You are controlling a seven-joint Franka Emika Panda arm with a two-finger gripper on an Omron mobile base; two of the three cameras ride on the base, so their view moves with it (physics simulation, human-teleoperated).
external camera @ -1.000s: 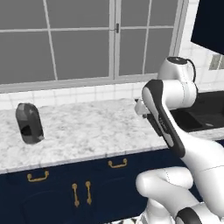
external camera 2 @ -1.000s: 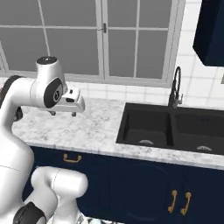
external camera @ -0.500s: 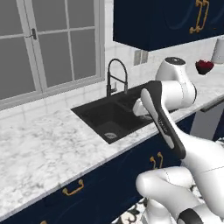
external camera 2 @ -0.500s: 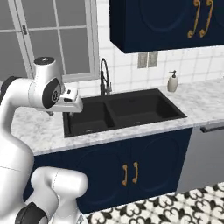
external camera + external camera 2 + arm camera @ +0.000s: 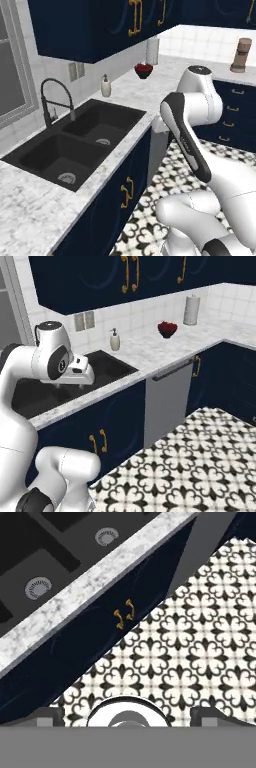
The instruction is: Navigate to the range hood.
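Observation:
The range hood is out of view. My gripper [image 5: 84,381] hangs off the white arm above the floor in front of the counter, beside the black double sink [image 5: 107,363]. In the hand view the gripper [image 5: 129,716] looks down on the sink's front rim, the navy cabinet doors [image 5: 115,627] and the patterned floor. Its two dark fingertips [image 5: 50,714] stand wide apart with nothing between them, so it is open.
A black faucet [image 5: 50,100], a soap dispenser [image 5: 106,86], a red bowl [image 5: 143,70] and a paper towel roll [image 5: 152,50] stand along the marble counter [image 5: 30,215]. Navy upper cabinets [image 5: 90,25] hang overhead. A grey dishwasher front [image 5: 170,401] adjoins the corner. The patterned floor [image 5: 200,466] lies to the right.
The whole picture has shifted, so the base has turned to the right. The window has slid off to the left, and the sink, dishwasher and corner counter have come into view.

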